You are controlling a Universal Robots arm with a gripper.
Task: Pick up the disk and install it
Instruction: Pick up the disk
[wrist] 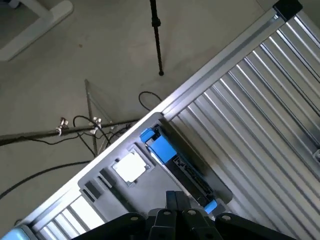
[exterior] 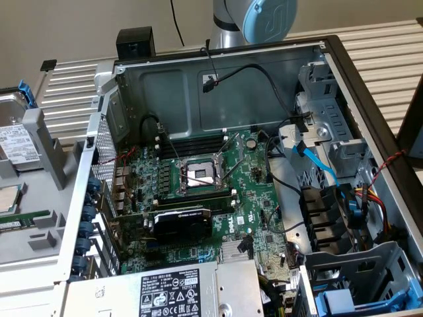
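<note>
One shut, empty gripper [wrist: 176, 201] hangs above the ribbed metal table [wrist: 260, 115] beside grey floor [wrist: 100, 40].

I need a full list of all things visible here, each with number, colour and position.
computer case: one, grey, centre of the exterior view
main board: one, green, inside the case
power-supply box: one, grey, bottom of the exterior view
tray: one, grey, exterior view's left
disk: one, silver, blue carrier, in the tray
other carrier: one, blue, exterior view's lower right
robot arm: one, blue-grey, behind the case
gripper: one, black, shut, near the tray
</note>
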